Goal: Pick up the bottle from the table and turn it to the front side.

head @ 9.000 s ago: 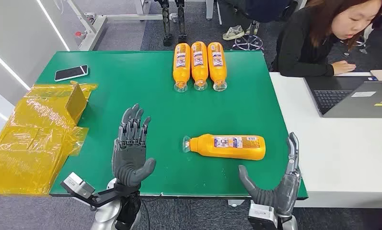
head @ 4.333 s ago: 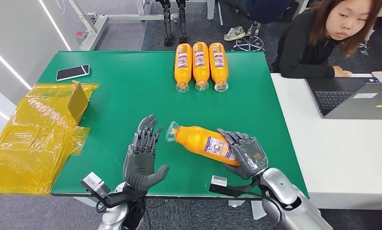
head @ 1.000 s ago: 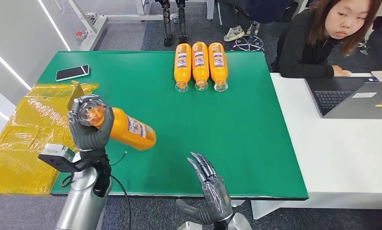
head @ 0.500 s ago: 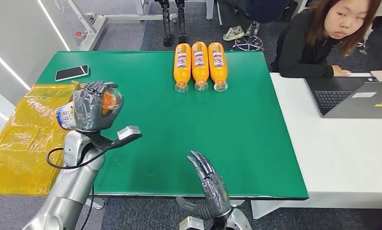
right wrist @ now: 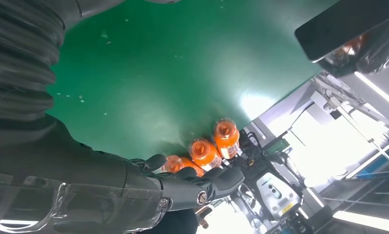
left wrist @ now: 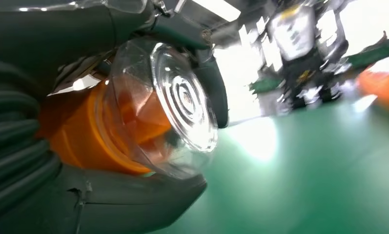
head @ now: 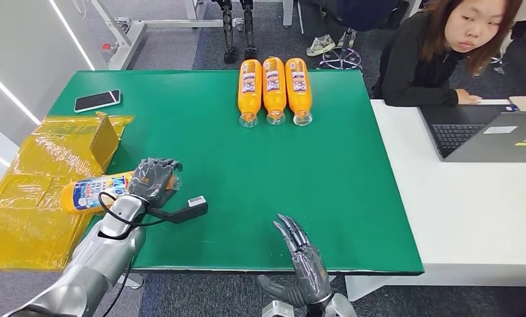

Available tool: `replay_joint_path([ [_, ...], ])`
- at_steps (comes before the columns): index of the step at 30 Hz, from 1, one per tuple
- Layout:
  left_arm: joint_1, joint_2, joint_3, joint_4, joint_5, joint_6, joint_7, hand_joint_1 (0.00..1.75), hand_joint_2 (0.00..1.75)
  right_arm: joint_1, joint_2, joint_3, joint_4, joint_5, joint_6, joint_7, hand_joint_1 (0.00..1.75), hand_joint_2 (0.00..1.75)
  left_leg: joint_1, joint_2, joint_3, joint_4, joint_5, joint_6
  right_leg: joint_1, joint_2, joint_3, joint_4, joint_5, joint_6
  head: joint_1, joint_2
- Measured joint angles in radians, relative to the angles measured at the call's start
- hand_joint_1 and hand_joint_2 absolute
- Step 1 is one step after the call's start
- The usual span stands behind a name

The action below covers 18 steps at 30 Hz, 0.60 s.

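In the head view my left hand (head: 153, 181) grips the cap end of an orange bottle (head: 92, 191). The bottle lies level at the green table's (head: 247, 172) left edge, its base pointing left over the yellow plastic and its blue-and-white label facing up. The left wrist view shows the bottle's clear cap (left wrist: 182, 102) and orange neck inside my fingers (left wrist: 212, 87). My right hand (head: 303, 264) hangs at the table's near edge, fingers spread and holding nothing. Those dark fingers (right wrist: 197, 187) appear above the green top in the right wrist view.
Three orange bottles (head: 274, 89) lie side by side at the far edge. A phone (head: 97, 100) sits at the far left corner. Yellow plastic sheets (head: 29, 218) cover the left side. A person (head: 438, 53) sits at a white table with a laptop (head: 484, 135) on the right.
My left hand has come down from chest height to the table's left edge, swinging the bottle so its base points left and the label faces up. The right hand has also come down and shifted sideways.
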State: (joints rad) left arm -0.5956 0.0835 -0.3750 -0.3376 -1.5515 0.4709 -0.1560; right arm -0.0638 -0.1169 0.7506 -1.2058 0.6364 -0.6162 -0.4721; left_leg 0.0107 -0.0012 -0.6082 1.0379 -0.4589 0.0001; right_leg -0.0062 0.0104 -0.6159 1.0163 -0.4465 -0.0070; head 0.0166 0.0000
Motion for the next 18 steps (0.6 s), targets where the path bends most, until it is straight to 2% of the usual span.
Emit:
replay_joint_path([
  [1,0.000,0.008,0.000,0.009,-0.004,-0.009,0.008,1.26,1.75,0.005,-0.008,0.000,-0.002,-0.003,0.000,-0.001,0.00,1.75,0.000,0.000,0.000,0.000,0.000,0.000,0.000,0.000,0.000,0.000,0.000,0.000,0.000,0.000],
  [3,0.000,0.023,-0.002,0.023,-0.010,-0.023,0.027,0.45,1.75,0.015,-0.024,0.000,-0.008,-0.007,-0.003,-0.001,0.00,1.75,0.000,0.000,0.000,0.000,0.000,0.000,0.000,0.000,0.000,0.000,0.000,0.000,0.000,0.000],
  [4,-0.001,0.029,-0.005,0.027,-0.012,-0.028,0.037,0.17,1.75,0.019,-0.032,0.000,-0.011,-0.009,-0.006,0.000,0.00,1.75,0.000,0.000,0.000,0.000,0.000,0.000,0.000,0.000,0.000,0.000,0.000,0.000,0.000,0.000],
  [5,-0.001,0.034,-0.010,0.031,-0.013,-0.032,0.046,0.00,1.75,0.023,-0.039,0.000,-0.014,-0.011,-0.009,0.000,0.00,1.75,0.000,0.000,0.000,0.000,0.000,0.000,0.000,0.000,0.000,0.000,0.000,0.000,0.000,0.000],
  [13,-0.023,0.053,-0.069,0.054,-0.013,-0.050,0.085,0.00,1.75,0.036,-0.057,0.000,-0.031,-0.014,-0.019,0.010,0.00,1.75,0.000,0.000,0.000,0.000,0.000,0.000,0.000,0.000,0.000,0.000,0.000,0.000,0.000,0.000],
  [18,-0.036,0.055,-0.072,0.057,0.044,-0.018,0.016,0.00,1.75,0.037,-0.058,0.000,-0.034,-0.003,-0.022,0.017,0.00,1.75,0.000,0.000,0.000,0.000,0.000,0.000,0.000,0.000,0.000,0.000,0.000,0.000,0.000,0.000],
])
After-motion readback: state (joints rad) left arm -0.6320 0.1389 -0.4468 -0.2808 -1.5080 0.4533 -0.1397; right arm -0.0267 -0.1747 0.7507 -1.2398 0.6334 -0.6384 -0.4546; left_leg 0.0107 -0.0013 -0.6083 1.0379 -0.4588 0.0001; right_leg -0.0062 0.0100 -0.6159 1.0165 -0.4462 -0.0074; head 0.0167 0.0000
